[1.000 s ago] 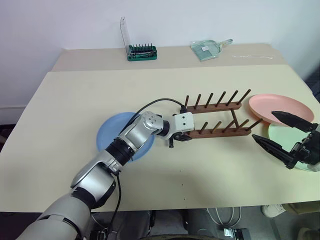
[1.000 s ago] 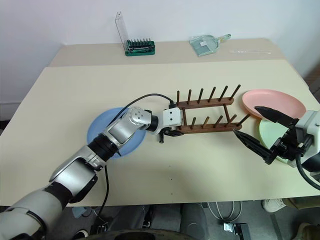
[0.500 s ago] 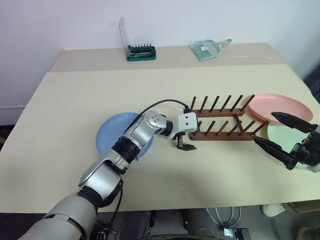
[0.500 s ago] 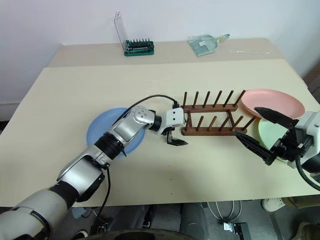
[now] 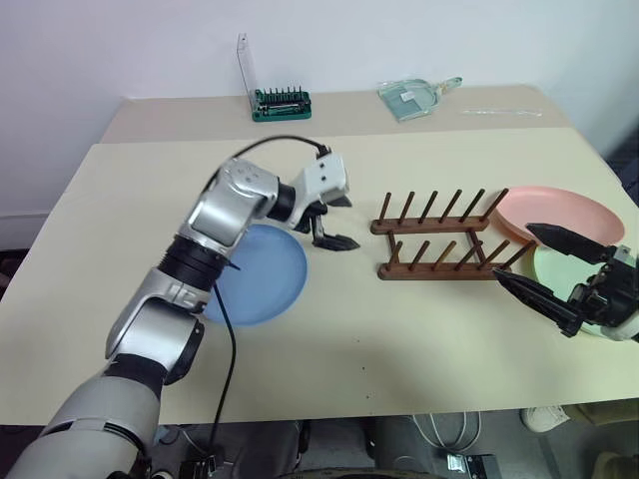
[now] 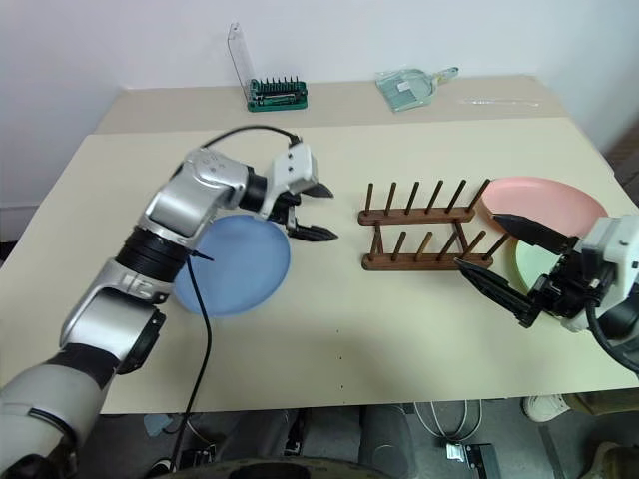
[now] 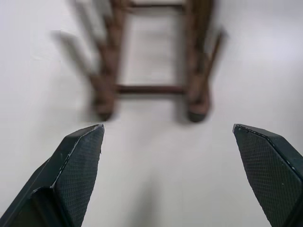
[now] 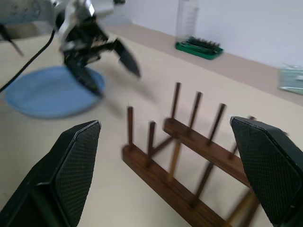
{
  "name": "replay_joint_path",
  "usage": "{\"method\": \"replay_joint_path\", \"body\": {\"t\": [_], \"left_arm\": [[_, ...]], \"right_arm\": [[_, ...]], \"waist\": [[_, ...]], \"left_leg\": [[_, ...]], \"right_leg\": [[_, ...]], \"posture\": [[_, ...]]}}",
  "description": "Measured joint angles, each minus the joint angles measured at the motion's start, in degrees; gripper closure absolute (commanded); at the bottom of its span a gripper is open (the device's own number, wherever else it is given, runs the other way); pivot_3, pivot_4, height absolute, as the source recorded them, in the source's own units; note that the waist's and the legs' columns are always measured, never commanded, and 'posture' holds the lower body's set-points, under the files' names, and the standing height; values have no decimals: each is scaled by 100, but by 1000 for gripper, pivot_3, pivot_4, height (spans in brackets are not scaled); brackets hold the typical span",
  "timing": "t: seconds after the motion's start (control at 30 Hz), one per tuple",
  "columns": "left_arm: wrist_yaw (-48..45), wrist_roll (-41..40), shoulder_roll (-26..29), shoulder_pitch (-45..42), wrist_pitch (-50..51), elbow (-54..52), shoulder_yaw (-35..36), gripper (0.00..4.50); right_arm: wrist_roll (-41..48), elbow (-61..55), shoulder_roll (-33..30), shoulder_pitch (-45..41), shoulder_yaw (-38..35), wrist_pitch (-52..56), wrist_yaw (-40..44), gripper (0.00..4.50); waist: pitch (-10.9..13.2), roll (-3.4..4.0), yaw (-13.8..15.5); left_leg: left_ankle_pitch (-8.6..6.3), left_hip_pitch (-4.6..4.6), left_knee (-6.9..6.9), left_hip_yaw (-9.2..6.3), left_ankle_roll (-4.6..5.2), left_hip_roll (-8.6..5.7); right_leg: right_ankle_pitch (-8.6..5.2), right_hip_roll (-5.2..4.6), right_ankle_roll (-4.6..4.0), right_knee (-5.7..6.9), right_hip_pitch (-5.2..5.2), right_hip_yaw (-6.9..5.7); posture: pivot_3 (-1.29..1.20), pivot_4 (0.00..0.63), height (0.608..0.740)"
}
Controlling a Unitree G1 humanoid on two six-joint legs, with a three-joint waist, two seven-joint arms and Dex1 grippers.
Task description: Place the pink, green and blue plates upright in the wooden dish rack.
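Three plates lie flat on the beige table (image 5: 419,359), none of them in the rack (image 5: 439,239). The blue plate (image 5: 260,284) sits toward the robot's left, partly under the left arm. The pink plate (image 5: 559,215) lies at the right end of the rack, its rim just beside the last pegs, and the green plate (image 5: 559,267) sits next to it on the nearer side, partly hidden by the right gripper (image 5: 534,264).

The rack stands upright near the middle of the table, two dark rails with rows of thin pegs, and nothing stands between the pegs.

The left gripper (image 5: 327,222) hangs in the air between the blue plate and the rack, a short gap from the rack's left end, pointing toward it and tipped a little downward. Its two black fingers are spread wide and hold nothing; the left wrist view looks between them at the rack's end.

The right gripper hovers near the right end of the rack, over the green plate, roughly level. Its fingers are also spread as wide as they go, with nothing between them.

At the far side of the table stand a green bit case (image 5: 283,104) with its clear lid raised and a clear dustpan (image 5: 414,98).
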Motion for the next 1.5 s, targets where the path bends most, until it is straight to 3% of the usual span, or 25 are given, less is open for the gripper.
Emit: {"method": "replay_joint_path", "body": {"t": [0.07,0.2,0.27,0.3,0.4,0.6,0.7,0.93,1.17,1.5], "left_arm": [[-151,-403,-14,-3,507,-191,196,1272],[-1019,-1715,98,238,1911,-1489,193,3271],[-1118,-1943,27,308,2104,-1793,64,4286],[-1006,-1888,-114,352,2040,-1793,-87,4500],[-617,-1644,-559,555,1900,-1602,-615,4500],[-186,-697,-788,558,904,-1039,-1519,4500],[364,-197,-1346,554,606,-479,-1856,4500],[906,489,-1637,475,-38,39,-1952,4500],[1855,1342,-1913,365,-877,971,-2090,4500],[2923,1959,-2122,-122,-1885,2349,-1846,4500]], "right_arm": [[70,2,-1,-57,169,104,7,863],[-249,158,-263,301,485,174,380,2796],[-509,333,-282,350,621,100,461,3837],[-694,428,-283,341,739,2,455,4363],[-1378,678,-299,343,1216,-332,445,4448],[-2575,1456,-351,17,1935,-871,183,4448],[-3074,1874,-423,-330,2203,-1161,12,4448],[-3678,2600,-463,-728,2485,-1708,-171,4448],[-4151,3245,-374,-1601,2985,-2088,-484,4448],[-4771,4552,-124,-2908,3657,-2851,-727,4448]], "waist": [[1,-1,12],[1,-2,-10],[0,-2,-11],[-1,1,-4],[2,-5,8],[-1,1,-1],[1,-2,33],[-2,2,-17],[0,-1,4],[-2,2,-10]], "left_leg": [[0,-5,0,-3,-1,0],[12,-5,2,1,-21,-2],[13,-2,3,6,-23,-2],[12,7,3,8,-22,-2],[1,10,3,5,-2,-2],[11,15,2,14,-20,-1],[12,6,4,11,-19,-6],[17,10,0,25,-28,-1],[18,11,3,23,-30,-4],[20,11,2,25,-34,-4]], "right_leg": [[0,0,0,-1,-2,-1],[0,-1,0,2,-4,0],[0,-1,0,1,-3,4],[0,-1,0,0,7,6],[-1,0,1,-1,14,5],[-1,4,0,0,12,16],[-1,0,1,-5,10,16],[-2,3,4,-3,3,24],[2,2,9,-4,8,24],[4,4,8,-2,3,25]], "posture": [[0,150,740],[0,150,740],[0,150,740],[0,150,740],[0,150,740],[0,150,740],[0,150,740],[0,150,740],[0,150,740],[0,150,740]]}}
